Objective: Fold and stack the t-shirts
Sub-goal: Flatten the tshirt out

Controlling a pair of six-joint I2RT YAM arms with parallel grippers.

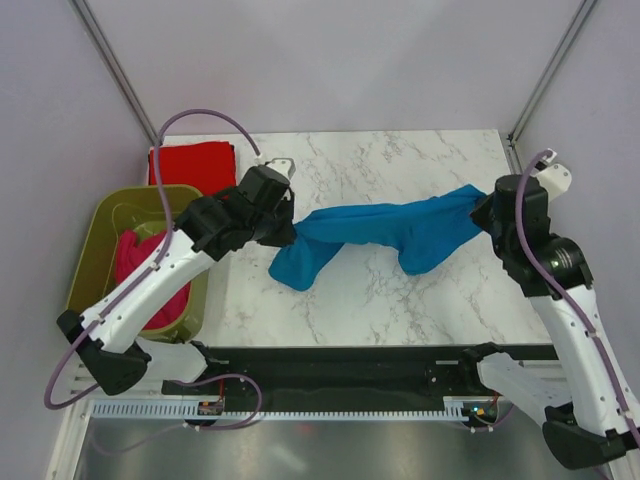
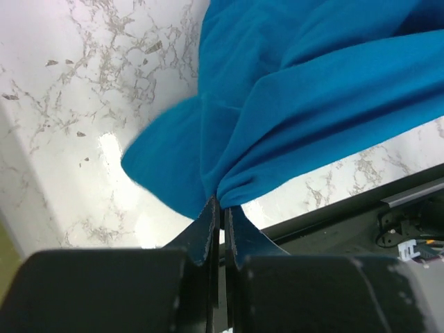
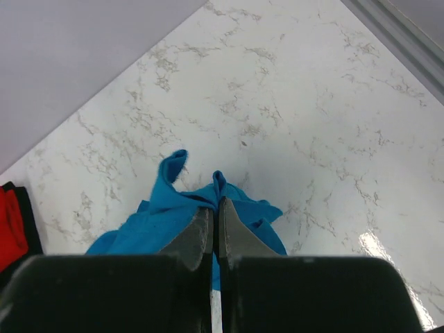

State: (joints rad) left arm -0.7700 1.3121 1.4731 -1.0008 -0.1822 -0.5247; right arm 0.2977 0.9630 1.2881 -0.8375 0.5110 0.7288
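A bright blue t-shirt (image 1: pixel 385 235) hangs stretched in a bunched band across the marble table, held at both ends. My left gripper (image 2: pixel 220 202) is shut on its left end, cloth (image 2: pixel 312 90) pinched at the fingertips. At the right end my right gripper (image 3: pixel 216 202) is shut on a fold of the same shirt (image 3: pixel 170 208). A red t-shirt (image 1: pixel 193 163) lies folded flat at the back left corner. The magenta-pink t-shirt (image 1: pixel 150 268) sits crumpled inside the olive-green tub (image 1: pixel 110 215).
The tub stands off the table's left side, partly under my left arm. A black rail (image 1: pixel 350 365) runs along the table's near edge. Grey walls and metal posts close in the back and sides.
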